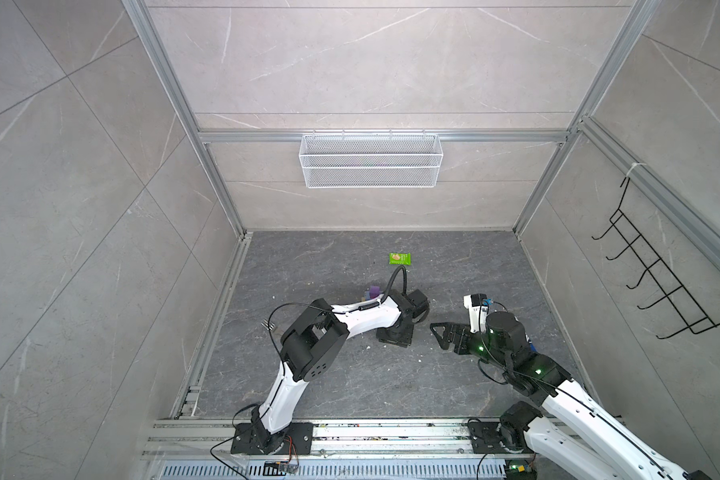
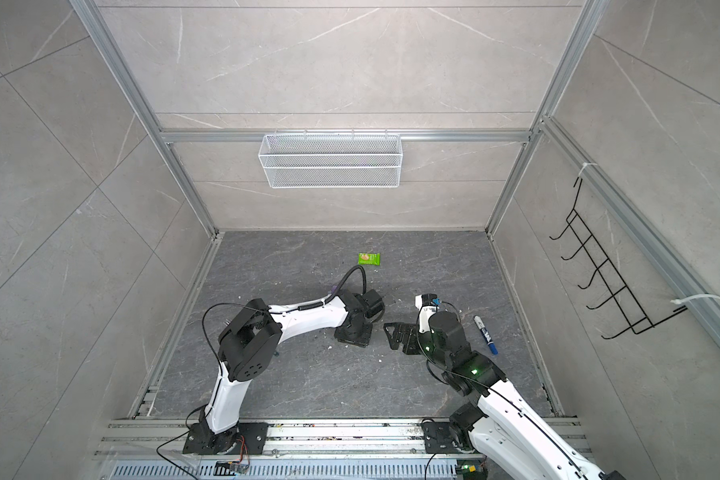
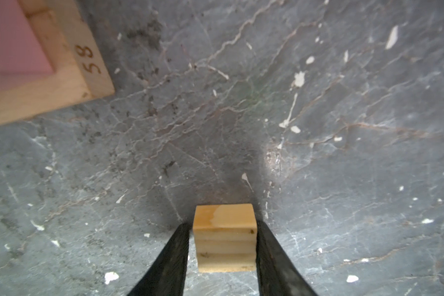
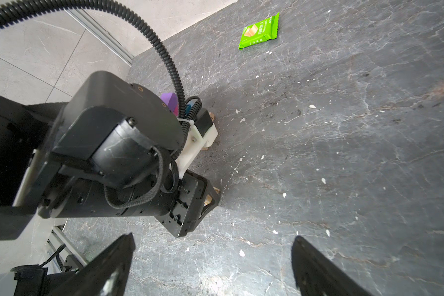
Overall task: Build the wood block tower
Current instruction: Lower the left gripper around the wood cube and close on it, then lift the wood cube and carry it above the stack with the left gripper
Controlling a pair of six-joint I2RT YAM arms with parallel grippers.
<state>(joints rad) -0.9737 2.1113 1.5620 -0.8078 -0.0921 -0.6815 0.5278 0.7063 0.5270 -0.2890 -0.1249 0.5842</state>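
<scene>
A small tan cube (image 3: 224, 238) sits between the black fingers (image 3: 169, 261) of my left gripper (image 3: 224, 230), which is closing on its two sides just over the dark table. The tower's corner shows nearby: a pink block (image 3: 13, 41) on tan bars (image 3: 62, 84), one marked 58. In a top view its purple block (image 1: 375, 291) shows behind the left arm. My left gripper (image 1: 393, 336) points straight down beside the tower. My right gripper (image 1: 437, 332) hangs open and holds nothing, just right of it. The right wrist view shows the purple block (image 4: 169, 98) and the right gripper (image 4: 213, 246).
A green snack packet (image 1: 400, 258) lies farther back on the table. A blue marker (image 2: 485, 334) lies right of the right arm. A white wire basket (image 1: 371, 160) hangs on the back wall and a black hook rack (image 1: 657, 270) on the right wall.
</scene>
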